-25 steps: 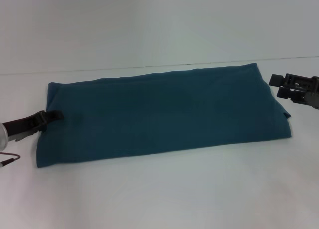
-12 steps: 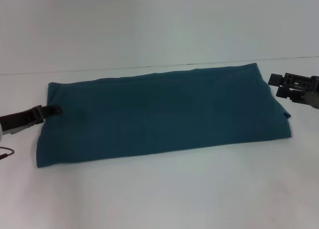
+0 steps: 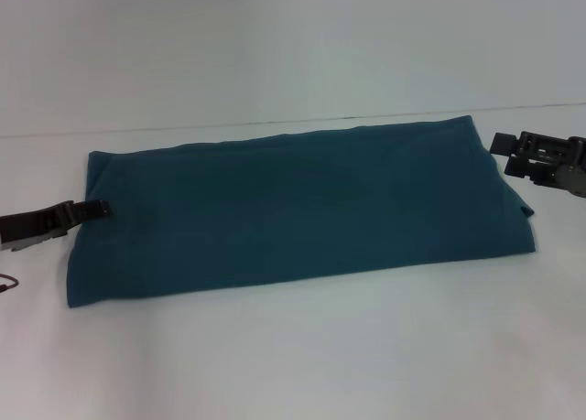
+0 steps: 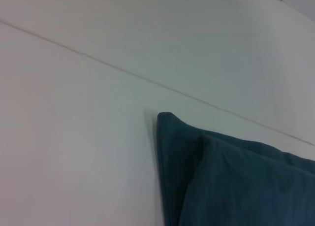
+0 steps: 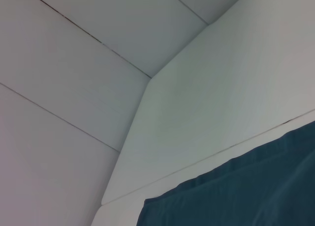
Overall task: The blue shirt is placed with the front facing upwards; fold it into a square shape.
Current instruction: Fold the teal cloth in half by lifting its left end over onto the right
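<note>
Blue shirt (image 3: 293, 205) lies flat across the middle of the white worktop (image 3: 302, 347), already folded into a long band running from the robot's left to its right, plain fabric on top. At its right end a small flap of cloth pokes out past the main edge. Over on the left, the left claw (image 3: 99, 210) reaches in low from the side, its dark tip right at the left edge of the shirt, touching or just over the cloth; whether its fingers are spread or pressed together cannot be told from here. The left wrist view shows a folded corner of the shirt, one layer stacked on another, lying on the worktop. On the right, the right claw (image 3: 505, 153) hangs just beside the shirt's far right corner, above the worktop, and its fingers look spread with nothing between them. The right wrist view catches the shirt's far edge against the pale wall (image 5: 98, 88) behind.
</note>
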Tool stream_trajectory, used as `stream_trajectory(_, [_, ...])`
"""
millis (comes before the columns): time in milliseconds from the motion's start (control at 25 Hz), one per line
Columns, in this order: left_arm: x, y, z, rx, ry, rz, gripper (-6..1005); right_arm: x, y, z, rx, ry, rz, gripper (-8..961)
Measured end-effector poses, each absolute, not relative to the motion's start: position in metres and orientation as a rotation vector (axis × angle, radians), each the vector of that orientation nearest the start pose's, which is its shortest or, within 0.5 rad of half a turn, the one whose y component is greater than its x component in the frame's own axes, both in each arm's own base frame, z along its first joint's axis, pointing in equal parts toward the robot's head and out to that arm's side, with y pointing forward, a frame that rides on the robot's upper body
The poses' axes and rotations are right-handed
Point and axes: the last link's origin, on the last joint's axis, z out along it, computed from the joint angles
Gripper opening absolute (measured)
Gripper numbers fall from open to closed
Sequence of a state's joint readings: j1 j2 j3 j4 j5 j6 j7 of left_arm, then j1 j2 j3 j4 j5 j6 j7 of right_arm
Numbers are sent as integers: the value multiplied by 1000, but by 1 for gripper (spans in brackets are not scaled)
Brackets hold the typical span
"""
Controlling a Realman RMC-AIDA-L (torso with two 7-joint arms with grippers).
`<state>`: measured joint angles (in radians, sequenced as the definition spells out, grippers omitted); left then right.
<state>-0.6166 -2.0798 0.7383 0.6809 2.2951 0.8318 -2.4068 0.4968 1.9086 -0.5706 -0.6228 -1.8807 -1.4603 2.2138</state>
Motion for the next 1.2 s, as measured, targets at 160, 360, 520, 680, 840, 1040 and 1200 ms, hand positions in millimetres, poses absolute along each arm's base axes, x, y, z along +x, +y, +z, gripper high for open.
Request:
stream_trajectory(160, [-315,410,18,-1799,-1574,-412,877,310,356,93,-2055,1663,974,794])
stream_trajectory(360, [-315,412,17,-1795,-1548,-397,877,310,355,93,-2053,1664,973,794])
stream_trajectory(520, [-315,413,16,-1801,-1537,-384,877,311,355,93,-2051,1665,974,794])
stream_trajectory(680, [-317,411,13,-1809,-1535,-359,877,311,354,93,-2049,1665,974,794])
stream_trajectory(840, [-320,409,10,-1812,-1550,-344,876,311,354,93,-2049,1665,974,794])
stream_trajectory(1040, [-320,409,10,-1812,-1554,-342,876,311,354,93,-2048,1667,974,794])
stream_trajectory(1200, [-319,408,7,-1820,-1559,-343,876,311,354,93,-2048,1666,974,795])
